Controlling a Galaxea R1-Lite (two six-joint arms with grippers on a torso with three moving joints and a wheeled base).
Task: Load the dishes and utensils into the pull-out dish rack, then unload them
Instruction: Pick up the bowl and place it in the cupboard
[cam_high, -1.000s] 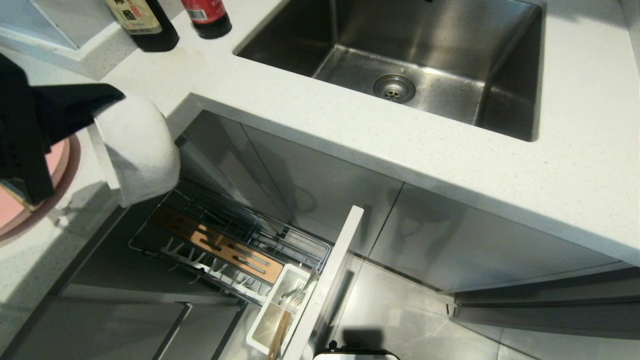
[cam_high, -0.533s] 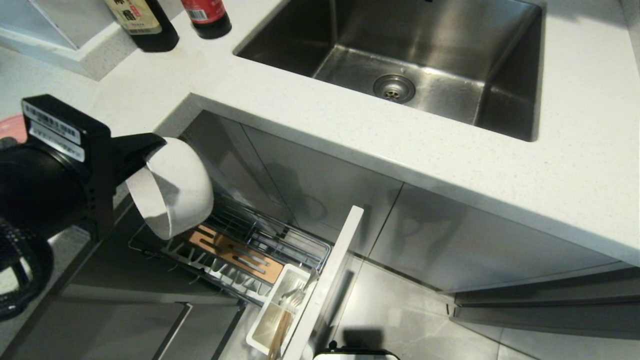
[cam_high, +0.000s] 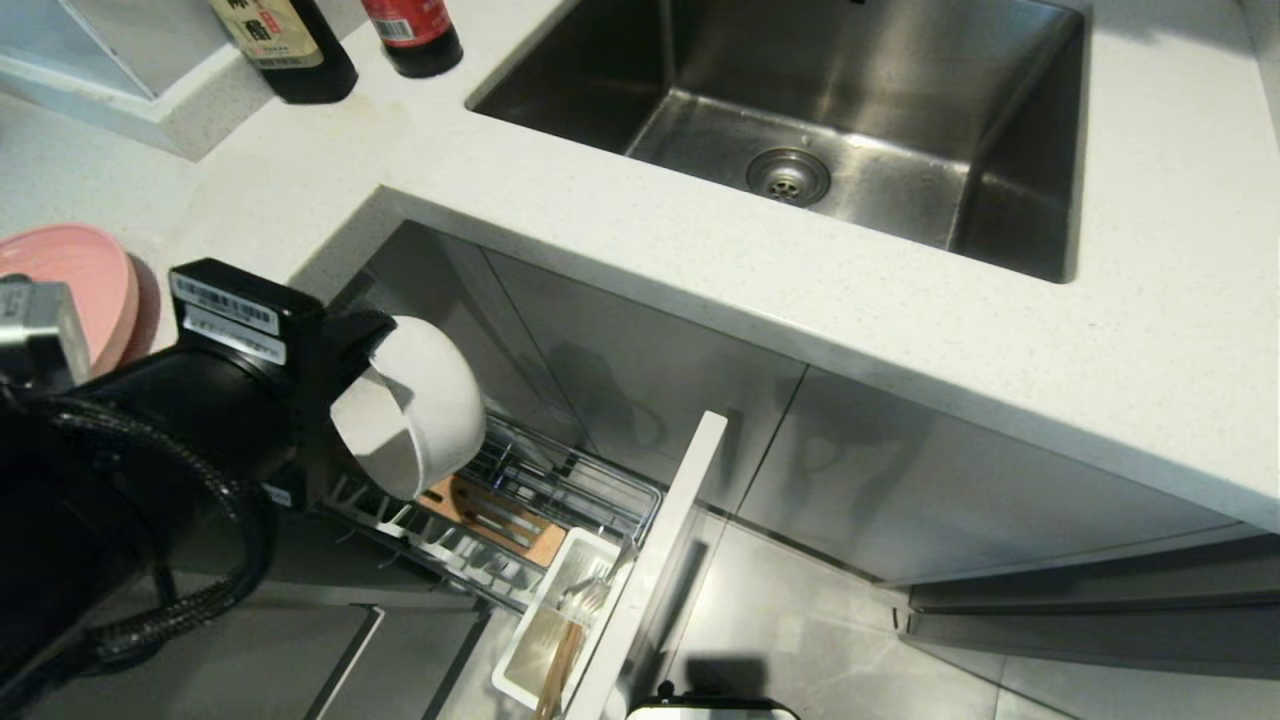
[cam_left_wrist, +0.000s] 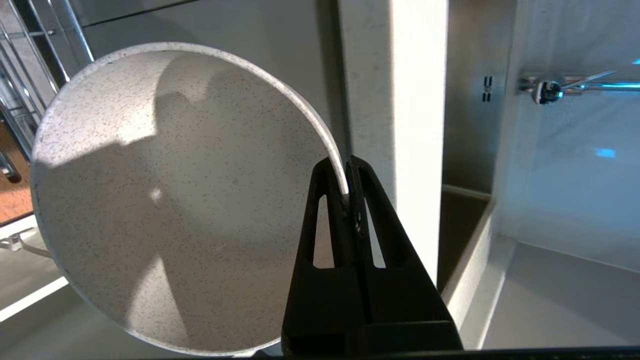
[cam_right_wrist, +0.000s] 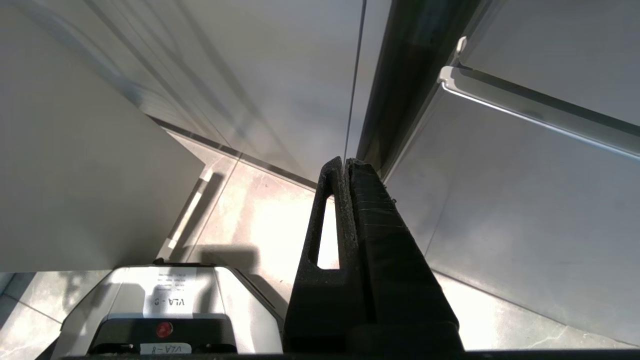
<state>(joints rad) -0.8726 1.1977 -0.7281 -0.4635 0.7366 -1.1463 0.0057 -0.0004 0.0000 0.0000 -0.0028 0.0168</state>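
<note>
The left gripper (cam_left_wrist: 347, 187) is pinched tight on the rim of the bowl (cam_high: 415, 405), one finger inside the wall and one outside, with no gap between them beyond the thin rim. The bowl hangs tipped on its side, held in the air over the back end of the rack (cam_high: 560, 490), its mouth turned toward the wrist and its rounded outside toward the cabinet doors.

The bowl is round and cream-white with fine dark speckles; its inside is smooth, half lit and half in the gripper's shadow. Its rim is thin and even.

Below it, the rack is pulled out from under the counter (cam_high: 700, 270): chrome wires, a tan wooden strip (cam_high: 500, 520) with slots, and a row of white prongs along the near side. At the front end stands the white cup (cam_high: 555, 620), just behind the pale front panel (cam_high: 660, 560); chopsticks (cam_high: 560, 660) and a metal utensil lean in it. The bowl's lower edge is near the wires, though whether it touches cannot be told. The counter's edge overhangs just above and behind the bowl, so room there is tight; toward the front panel the rack lies open.

The pink plate (cam_high: 80, 280) sits on the counter at the far left, behind the arm. The sink (cam_high: 800, 130) and two dark bottles (cam_high: 290, 50) are well apart from the work.

The right gripper (cam_right_wrist: 346, 172) is pressed together on nothing, pointing about level toward the cabinets.
</note>
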